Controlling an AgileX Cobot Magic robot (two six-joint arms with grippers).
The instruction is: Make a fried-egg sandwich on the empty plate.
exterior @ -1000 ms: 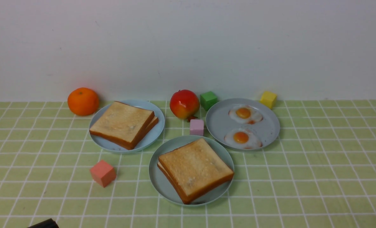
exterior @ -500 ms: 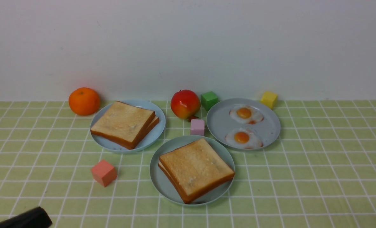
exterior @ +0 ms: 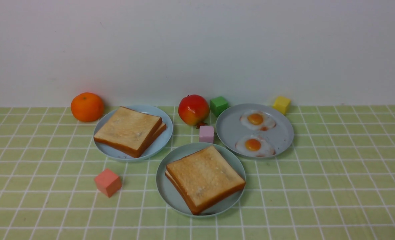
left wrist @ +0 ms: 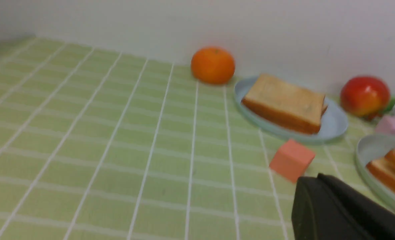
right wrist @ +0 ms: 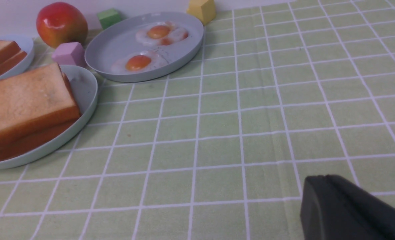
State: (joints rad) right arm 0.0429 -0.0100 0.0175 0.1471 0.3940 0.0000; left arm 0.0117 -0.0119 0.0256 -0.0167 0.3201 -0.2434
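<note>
- The fried-egg sandwich (exterior: 204, 178), two stacked toast slices, lies on the mint-green plate (exterior: 166, 190) at the bench's (exterior: 334, 186) front centre; no egg shows between the slices
- Two fried eggs (exterior: 254, 145) lie on the grey-blue plate (exterior: 229, 130), just right of it and farther back
- Left end effector (left wrist: 337, 206) and right end effector (right wrist: 347, 206) are pressed together, pinching nothing; both hang above bare cloth

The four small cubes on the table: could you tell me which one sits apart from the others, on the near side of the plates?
The salmon-pink cube, alone in front of the light-blue toast plate. The pale pink, green and yellow cubes sit farther back.
</note>
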